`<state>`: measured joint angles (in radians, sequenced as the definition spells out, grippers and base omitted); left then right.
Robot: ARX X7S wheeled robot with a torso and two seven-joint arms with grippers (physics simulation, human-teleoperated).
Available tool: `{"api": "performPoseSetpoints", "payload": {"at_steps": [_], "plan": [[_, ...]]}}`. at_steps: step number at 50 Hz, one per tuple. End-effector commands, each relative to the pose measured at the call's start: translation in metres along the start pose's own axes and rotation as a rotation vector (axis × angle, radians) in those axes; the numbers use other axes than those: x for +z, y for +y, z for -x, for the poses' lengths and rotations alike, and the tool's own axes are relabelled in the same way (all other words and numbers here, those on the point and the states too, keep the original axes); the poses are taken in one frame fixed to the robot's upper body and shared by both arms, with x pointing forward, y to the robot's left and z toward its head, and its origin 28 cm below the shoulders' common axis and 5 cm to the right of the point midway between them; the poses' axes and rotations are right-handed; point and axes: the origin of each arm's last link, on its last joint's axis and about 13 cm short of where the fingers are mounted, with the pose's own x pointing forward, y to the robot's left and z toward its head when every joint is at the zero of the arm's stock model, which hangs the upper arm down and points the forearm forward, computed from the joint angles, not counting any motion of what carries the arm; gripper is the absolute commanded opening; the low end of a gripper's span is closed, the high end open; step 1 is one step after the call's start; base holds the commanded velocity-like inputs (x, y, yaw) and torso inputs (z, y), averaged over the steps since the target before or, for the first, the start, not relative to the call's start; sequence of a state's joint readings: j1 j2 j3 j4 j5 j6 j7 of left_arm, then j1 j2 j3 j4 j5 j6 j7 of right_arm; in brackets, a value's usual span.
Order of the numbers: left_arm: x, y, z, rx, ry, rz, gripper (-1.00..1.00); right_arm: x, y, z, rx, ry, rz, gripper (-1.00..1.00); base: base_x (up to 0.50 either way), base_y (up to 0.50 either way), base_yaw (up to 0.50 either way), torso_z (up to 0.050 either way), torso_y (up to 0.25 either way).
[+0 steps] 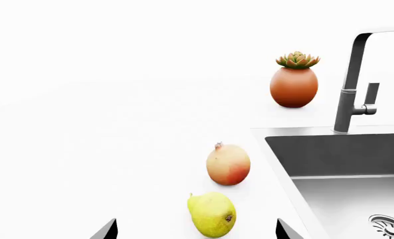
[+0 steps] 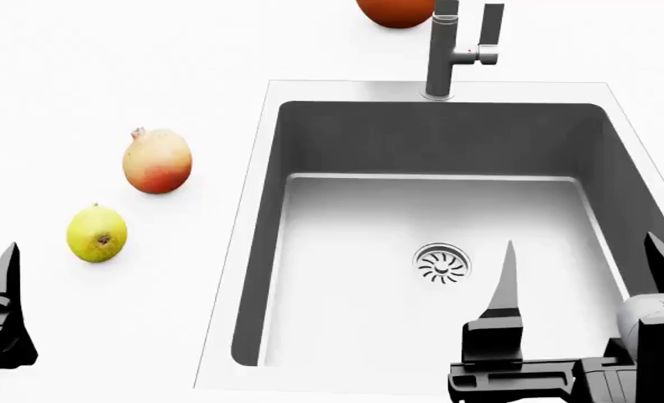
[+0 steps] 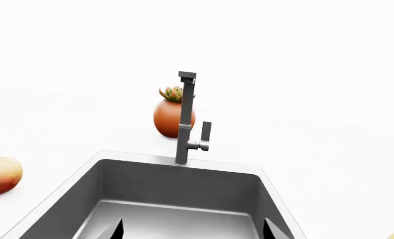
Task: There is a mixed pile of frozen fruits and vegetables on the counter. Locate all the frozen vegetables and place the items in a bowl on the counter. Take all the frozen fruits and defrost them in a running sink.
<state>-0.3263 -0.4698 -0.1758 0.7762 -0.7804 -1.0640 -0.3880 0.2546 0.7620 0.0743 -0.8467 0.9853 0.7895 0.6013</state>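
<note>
Left hand [image 2: 2,311]: fingers apart, empty, lower left of head view.
Right hand [image 2: 583,290]: fingers apart, empty, over sink [image 2: 444,243].
Pomegranate [image 2: 157,161], pear [image 2: 96,234]: on counter [image 2: 107,84], left of sink.

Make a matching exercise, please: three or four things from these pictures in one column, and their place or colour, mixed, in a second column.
Things:
1. pomegranate
2. pear
3. faucet
4. round drain

Descriptions:
A. upright at the far edge of the sink
B. yellow-green, on the counter, nearer the robot
C. in the basin floor
D. yellow to red, on the counter left of the sink

Pairs: 1-D, 2-B, 3-A, 4-C
</note>
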Motion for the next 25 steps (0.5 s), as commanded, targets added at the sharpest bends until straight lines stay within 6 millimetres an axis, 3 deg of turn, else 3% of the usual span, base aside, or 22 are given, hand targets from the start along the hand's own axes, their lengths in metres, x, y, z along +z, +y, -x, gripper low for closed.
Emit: {"api": "performPoseSetpoints", "payload": {"at_steps": [1, 11, 25], "plan": [[-0.0001, -0.0011, -0.0006, -0.004, 0.0, 0.0, 1.0, -0.0002, 0.0003, 0.0017, -0.003, 0.006, 0.019, 1.0, 0.0, 0.07, 0.0, 0.0, 0.0], [-0.0002, -0.0023, -0.0007, -0.006, 0.0, -0.004, 1.0, -0.0012, 0.0008, 0.0011, 0.002, 0.011, 0.022, 1.0, 0.0, 0.07, 0.0, 0.0, 0.0], [-0.0012, -0.0045, -0.001, -0.014, 0.003, -0.005, 1.0, -0.0017, 0.0002, -0.0005, -0.003, 0.011, 0.022, 1.0, 0.0, 0.21, 0.0, 0.0, 0.0]]}}
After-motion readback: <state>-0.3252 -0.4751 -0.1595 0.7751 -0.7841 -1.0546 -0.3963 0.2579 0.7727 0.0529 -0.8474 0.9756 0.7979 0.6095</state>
